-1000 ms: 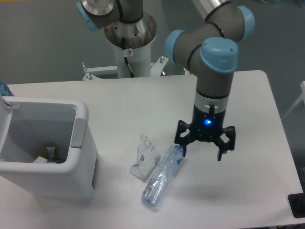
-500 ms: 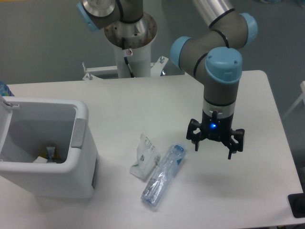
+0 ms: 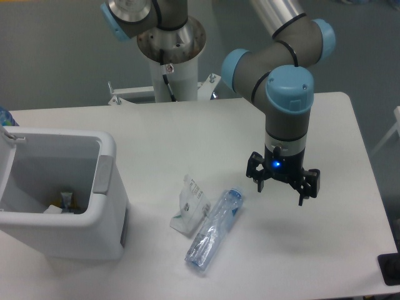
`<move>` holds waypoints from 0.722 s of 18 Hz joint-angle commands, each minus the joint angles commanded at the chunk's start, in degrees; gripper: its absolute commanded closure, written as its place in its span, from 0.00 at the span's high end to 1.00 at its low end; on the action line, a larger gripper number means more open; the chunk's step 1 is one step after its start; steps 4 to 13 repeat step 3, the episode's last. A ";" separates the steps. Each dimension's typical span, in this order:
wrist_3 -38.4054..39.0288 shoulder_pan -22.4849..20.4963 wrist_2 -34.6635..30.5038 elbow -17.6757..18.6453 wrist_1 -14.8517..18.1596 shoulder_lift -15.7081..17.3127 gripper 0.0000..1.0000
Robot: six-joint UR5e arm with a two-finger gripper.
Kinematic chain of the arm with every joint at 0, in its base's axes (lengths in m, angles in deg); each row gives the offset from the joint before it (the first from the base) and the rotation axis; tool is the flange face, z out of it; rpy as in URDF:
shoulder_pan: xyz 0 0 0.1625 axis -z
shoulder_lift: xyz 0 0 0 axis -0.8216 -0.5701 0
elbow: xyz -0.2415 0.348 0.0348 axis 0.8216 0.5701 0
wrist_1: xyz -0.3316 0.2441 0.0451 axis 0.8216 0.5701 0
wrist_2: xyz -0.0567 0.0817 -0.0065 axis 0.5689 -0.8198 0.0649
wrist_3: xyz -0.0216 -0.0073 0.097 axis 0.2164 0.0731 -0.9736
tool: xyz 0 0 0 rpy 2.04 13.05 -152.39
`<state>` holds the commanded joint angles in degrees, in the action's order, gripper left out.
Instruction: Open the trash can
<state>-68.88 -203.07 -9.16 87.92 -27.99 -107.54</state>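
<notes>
- While its lid stands swung up at the far left edge of the frame, the trash can sits at the lower left of the picture on the white table, its top open and its pale inside walls in view
- A grey push-button strip runs down the can's right-hand rim, facing the middle of the table
- At the bottom of the can lie a few scraps, one white and one with a yellow mark; what they are is too small to tell
- To the right of the can, near the lower centre of the frame, a crumpled white packet lies flat on the table, well apart from the can
- A clear plastic bottle with a blue tint lies on its side, touching or just overlapping the packet's right edge, its cap end pointing to the upper right
- The gripper hangs over the table at centre right of the frame, to the right of the bottle's cap end and apart from it, pointing straight down with a blue light lit on its body
- Its jaws are spread wide and hold nothing
- The arm's grey and blue joints rise from the gripper to the upper centre of the frame, beside the white mounting post at the table's far edge
</notes>
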 joint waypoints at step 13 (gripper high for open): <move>0.00 0.17 -0.79 0.35 0.00 0.00 1.00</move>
